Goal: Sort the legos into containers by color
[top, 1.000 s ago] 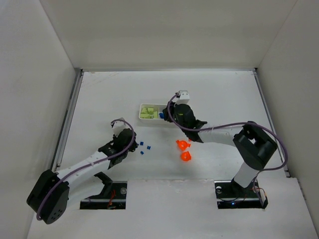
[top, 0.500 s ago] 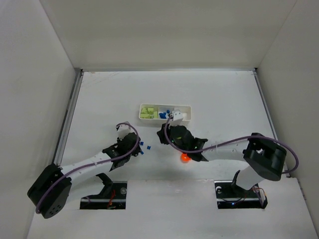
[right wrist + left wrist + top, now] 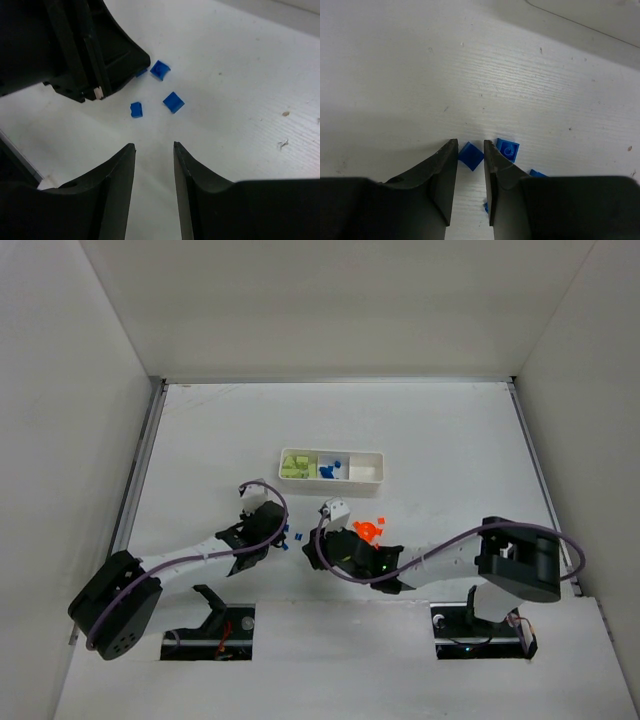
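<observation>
the white counter fills the top view, walled on three sides. the left arm and the right arm both lie low over its near part and reach toward each other.

the tray sits well beyond them, near the middle of the counter, long side across the view. green legos lie in its left compartment and a few blue ones in the middle one.

the left hand is down at the counter with its fingers a narrow gap apart. one blue brick sits corner-on in that gap, its corners at or against both inner faces; whether it is clamped or only lying there i cannot tell. the right hand is released, fingers spread with bare counter between them, and points at the left hand from close by.

orange legos lie on the counter just beside the right arm's wrist, with a small orange bit next to them. loose blue legos lie between the two hands, three clear in the right wrist view, near one another but apart. one of them lies just outside the left hand's right finger.
</observation>
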